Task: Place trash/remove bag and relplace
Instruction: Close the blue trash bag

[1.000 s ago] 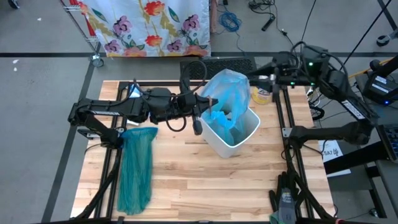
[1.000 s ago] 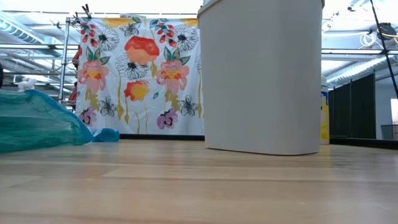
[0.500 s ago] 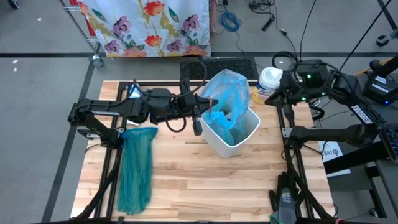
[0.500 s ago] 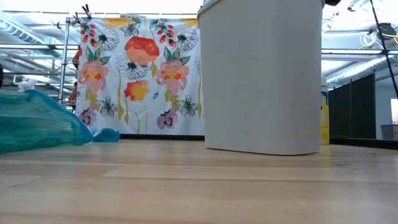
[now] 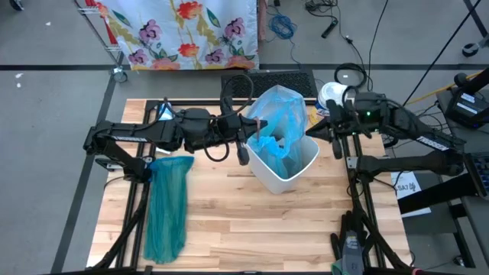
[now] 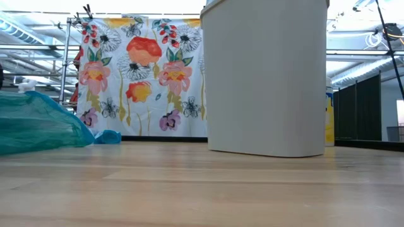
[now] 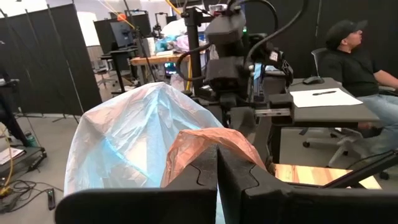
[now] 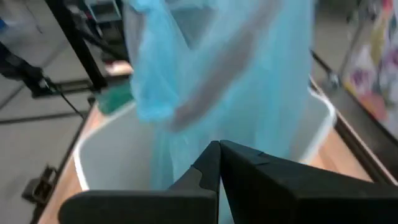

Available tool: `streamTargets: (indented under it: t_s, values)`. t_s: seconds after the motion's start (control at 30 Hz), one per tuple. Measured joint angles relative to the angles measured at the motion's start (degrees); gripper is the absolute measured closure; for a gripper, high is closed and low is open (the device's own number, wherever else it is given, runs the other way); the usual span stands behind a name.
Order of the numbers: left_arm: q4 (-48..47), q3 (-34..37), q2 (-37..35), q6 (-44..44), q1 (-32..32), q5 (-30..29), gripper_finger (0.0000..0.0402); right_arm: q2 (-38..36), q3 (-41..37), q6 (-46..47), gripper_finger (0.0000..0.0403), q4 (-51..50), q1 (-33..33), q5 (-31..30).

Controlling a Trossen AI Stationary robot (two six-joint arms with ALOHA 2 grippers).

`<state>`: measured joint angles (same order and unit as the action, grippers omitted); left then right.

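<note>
The pale blue bag [image 5: 276, 114] stands up out of the white bin [image 5: 294, 169] in the middle of the table. Blue film also lies inside the bin. My left gripper [image 5: 246, 124] is shut at the bag's left side, level with its raised top. My right gripper [image 5: 315, 130] is shut beside the bag's right side, over the bin's far right rim. In the right wrist view the shut fingers [image 8: 219, 152] point at the bag [image 8: 236, 74] above the bin's opening [image 8: 112, 155]. No trash shows on the table. My left gripper pinches a crinkled fold of film [image 7: 208, 146] between its fingertips, coming level from the table's left. The fold looks orange-brown in the left wrist view and lies against the bag's raised left side [image 7: 137, 137]. The bag stands upright, its lower part in the bin. My right gripper: I cannot tell whether its shut fingertips touch the bag.
A darker teal bag [image 5: 168, 206] lies flat along the table's left side; in the low view it shows as [image 6: 38, 126]. A white-capped yellow container [image 5: 330, 95] stands at the far right, behind the bin. The near half of the table is bare wood.
My right gripper has come from the table's far right corner toward the near side, down to the bag's right side, uncovering the white-capped container. The left gripper, the bag and the bin have kept still.
</note>
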<state>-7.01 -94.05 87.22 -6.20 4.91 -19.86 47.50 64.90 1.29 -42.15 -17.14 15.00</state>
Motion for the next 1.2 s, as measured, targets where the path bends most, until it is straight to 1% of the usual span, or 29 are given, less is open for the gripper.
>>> streamTargets:
  t_s: [0.07, 0.1, 0.2, 0.27, 0.3, 0.37, 0.43, 0.5, 0.6, 0.77, 0.9, 1.0, 1.13, 1.2]
  values:
    - [0.02, 0.01, 0.00, 0.06, 0.00, -0.03, 0.0401, -0.39, -3.07, 0.71, 0.0403, 5.78, 1.45, -0.48]
    - [0.02, 0.01, 0.00, 0.11, 0.00, -0.05, 0.0401, -0.38, -4.33, 0.78, 0.0403, 7.53, 2.09, -1.37]
    - [0.00, 0.01, 0.00, 0.13, 0.00, -0.15, 0.0401, 0.31, -7.30, 1.05, 0.0403, 14.20, 3.59, -1.59]
    - [0.02, 0.01, 0.00, 0.12, 0.00, -0.16, 0.0401, 0.90, -7.52, 0.76, 0.0403, 16.43, 4.45, -1.98]
    - [0.02, 0.01, 0.00, 0.11, 0.00, -0.17, 0.0401, 1.17, -7.21, 0.16, 0.0403, 16.95, 4.72, -3.16]
    - [0.00, 0.01, 0.00, 0.11, 0.00, -0.17, 0.0401, 1.79, -6.75, -0.55, 0.0403, 16.24, 4.90, -5.90]
    - [0.02, 0.01, 0.00, 0.11, 0.00, -0.17, 0.0401, 2.39, -6.64, -0.88, 0.0403, 16.47, 4.85, -6.53]
    - [0.02, 0.01, 0.00, 0.11, 0.00, -0.17, 0.0401, 2.67, -6.60, -1.39, 0.0403, 18.73, 4.84, -5.05]
    - [0.02, 0.01, 0.00, 0.10, 0.00, -0.17, 0.0401, 3.13, -6.45, -1.51, 0.0403, 24.48, 4.92, 0.18]
    - [0.02, 0.01, 0.00, 0.07, 0.00, -0.19, 0.0401, 3.14, -6.43, 1.35, 0.0403, 34.18, 4.88, 5.91]
    - [0.27, 0.01, 0.00, 0.07, 0.00, -0.17, 0.0401, 4.18, -6.42, 4.99, 0.0403, 37.34, 4.88, 9.82]
    - [1.95, 0.01, 0.41, 0.03, 0.00, -0.17, 0.0401, 5.35, -6.42, 6.19, 0.0403, 39.24, 4.88, 11.62]
    - [3.49, 0.03, 1.33, 0.02, 0.00, -0.17, 0.0401, 6.39, -6.42, 8.18, 0.0403, 46.65, 4.88, 12.55]
    - [3.93, 0.03, 2.26, 1.78, 0.00, -0.17, 0.0401, 6.66, -6.42, 8.60, 0.0403, 50.24, 4.88, 13.30]
